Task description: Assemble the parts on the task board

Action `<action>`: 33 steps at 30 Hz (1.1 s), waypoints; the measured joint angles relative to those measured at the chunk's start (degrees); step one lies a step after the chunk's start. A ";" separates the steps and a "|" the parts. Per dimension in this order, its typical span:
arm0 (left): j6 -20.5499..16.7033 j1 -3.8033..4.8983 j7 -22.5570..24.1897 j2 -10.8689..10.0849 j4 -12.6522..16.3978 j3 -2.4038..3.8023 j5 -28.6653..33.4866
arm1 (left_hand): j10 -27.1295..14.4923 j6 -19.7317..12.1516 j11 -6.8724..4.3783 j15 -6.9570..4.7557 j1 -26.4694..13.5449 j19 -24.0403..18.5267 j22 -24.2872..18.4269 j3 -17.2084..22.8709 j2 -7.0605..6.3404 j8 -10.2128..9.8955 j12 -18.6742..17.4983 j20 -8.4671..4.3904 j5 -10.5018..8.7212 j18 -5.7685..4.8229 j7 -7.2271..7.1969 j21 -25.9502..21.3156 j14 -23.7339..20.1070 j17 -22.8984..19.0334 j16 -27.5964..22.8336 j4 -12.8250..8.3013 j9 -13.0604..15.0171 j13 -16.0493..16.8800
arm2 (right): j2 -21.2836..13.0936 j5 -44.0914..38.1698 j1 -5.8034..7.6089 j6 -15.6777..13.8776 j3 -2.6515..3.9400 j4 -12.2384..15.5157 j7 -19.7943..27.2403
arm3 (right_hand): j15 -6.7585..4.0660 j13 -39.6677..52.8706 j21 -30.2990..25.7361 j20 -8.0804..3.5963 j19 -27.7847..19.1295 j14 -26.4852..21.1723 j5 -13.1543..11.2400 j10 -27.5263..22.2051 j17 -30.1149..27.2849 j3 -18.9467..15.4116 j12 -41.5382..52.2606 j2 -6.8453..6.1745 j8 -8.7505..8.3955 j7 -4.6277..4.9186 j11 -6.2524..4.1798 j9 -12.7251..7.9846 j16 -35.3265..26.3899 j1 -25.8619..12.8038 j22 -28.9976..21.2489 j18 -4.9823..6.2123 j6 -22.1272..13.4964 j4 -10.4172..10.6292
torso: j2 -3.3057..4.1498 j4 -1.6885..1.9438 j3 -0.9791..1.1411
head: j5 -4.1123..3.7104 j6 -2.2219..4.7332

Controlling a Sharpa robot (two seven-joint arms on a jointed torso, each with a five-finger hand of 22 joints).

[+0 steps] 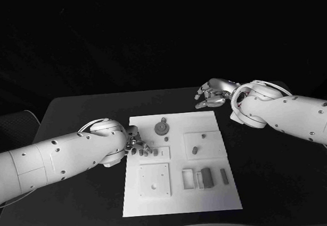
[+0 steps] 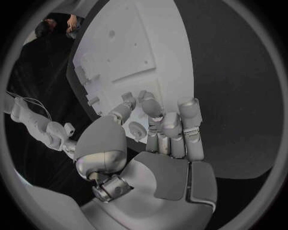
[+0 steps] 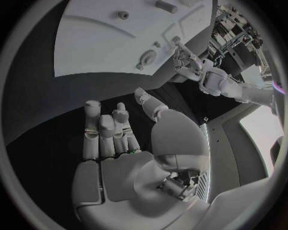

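L hand (image 1: 133,143) at task board (image 1: 217,193) left edge, frame centre-left, fingers spread over small grey parts (image 1: 145,152), holding nothing. R hand (image 1: 214,93) upper right, off board, loosely spread, empty. Tip: lower slow, pinch one part only.

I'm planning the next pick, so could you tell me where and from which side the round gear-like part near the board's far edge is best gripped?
Probably by its rim, from straight above. The round part seems to lie flat on the task board, so only its edge offers opposing faces. The left hand is nearer; the right hand hovers beyond the board's far corner.
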 measured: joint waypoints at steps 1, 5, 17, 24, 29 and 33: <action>-0.05 0.00 0.04 -0.05 0.00 0.00 0.00 | 0.00 -0.02 0.00 -0.01 0.06 0.00 0.00 0.15 -0.36 0.00 0.00 0.00 0.00 0.00 0.01 0.00 -0.01 0.00 0.00 0.40 0.01 0.00 | 0.00 0.00 0.00 0.00 0.00 0.00 0.00 | 0.00 0.00 0.00 0.00 0.00 0.00 0.00 0.00 0.00 0.00 0.00 0.00 0.00 0.00 0.00 0.00 0.00 0.00 0.00 0.00 0.00 0.00 | 0.00 0.00 0.00 | 0.00 0.00; -0.63 0.00 0.24 -0.63 0.11 0.01 0.02 | -0.01 -0.22 0.00 -0.09 0.10 0.00 0.00 0.87 -0.98 0.24 0.00 0.00 0.00 -0.01 0.20 0.00 -0.11 0.06 0.00 1.12 0.12 0.07 | -0.01 0.00 -0.02 0.00 0.00 0.01 0.00 | 0.00 0.00 0.00 0.00 0.00 0.00 0.00 0.00 0.00 0.00 0.00 0.00 0.00 -0.01 0.00 0.00 0.00 0.00 0.00 0.00 0.01 0.00 | 0.00 0.00 0.01 | -0.01 0.00; -8.74 1.20 7.98 -4.92 1.54 0.57 5.11 | -7.27 -8.40 3.03 2.45 6.80 -5.18 -0.12 1.73 1.68 -2.52 -3.57 -0.26 -0.16 -0.94 3.12 -3.90 -5.63 -2.06 -5.15 -3.42 -0.69 -1.28 | -0.26 0.00 -0.10 -0.01 0.00 -0.05 0.00 | 0.00 -0.05 0.00 0.02 -0.01 0.00 0.00 0.02 -0.01 0.00 0.00 0.00 0.00 -0.04 0.00 0.00 0.00 0.00 0.00 0.00 0.04 0.00 | -0.02 -0.02 0.02 | -0.36 0.37; -16.26 1.66 18.15 -4.93 0.69 1.60 9.70 | -17.56 -13.62 9.37 9.02 17.36 -14.64 -4.93 4.52 4.18 -7.15 -21.25 4.40 0.17 -2.19 8.09 -13.57 -13.99 -7.90 -16.36 -12.24 -4.83 -10.22 | -0.35 0.00 -0.11 -0.01 0.00 -0.21 0.00 | -0.01 -0.05 0.00 0.03 -0.02 0.01 0.00 0.11 -0.01 0.00 0.00 0.00 0.00 -0.08 0.08 -0.05 0.00 0.00 0.00 0.00 0.08 0.00 | -0.02 -0.01 0.02 | -0.62 0.77; -18.48 1.79 23.71 -3.60 -0.03 1.48 8.16 | -18.91 -14.79 11.63 11.02 20.66 -13.97 -5.22 3.95 3.68 -10.35 -31.52 6.49 0.17 -2.09 8.37 -14.41 -13.59 -8.33 -16.87 -12.84 -7.75 -15.14 | -0.34 0.00 -0.12 -0.01 0.00 -0.23 0.00 | -0.01 -0.05 0.00 0.04 -0.03 0.01 0.00 0.12 -0.01 0.00 0.00 0.00 0.00 -0.01 0.08 -0.05 0.00 0.00 0.00 0.00 -0.01 0.00 | -0.02 -0.01 0.02 | -0.71 1.03; -19.08 1.94 27.06 -1.97 -0.86 1.28 2.92 | -18.63 -15.00 12.07 11.11 21.76 -13.71 -4.82 3.80 3.78 -10.99 -35.69 6.75 0.17 -1.62 7.47 -14.41 -13.50 -8.27 -16.64 -12.73 -9.03 -16.88 | -0.26 0.00 -0.12 0.00 0.00 -0.25 0.00 | -0.01 -0.05 0.00 0.11 -0.10 0.01 0.00 0.13 -0.01 0.00 0.00 0.00 0.00 -0.01 0.07 -0.04 0.00 0.00 0.00 0.00 -0.02 0.00 | -0.01 -0.01 0.03 | -0.71 1.15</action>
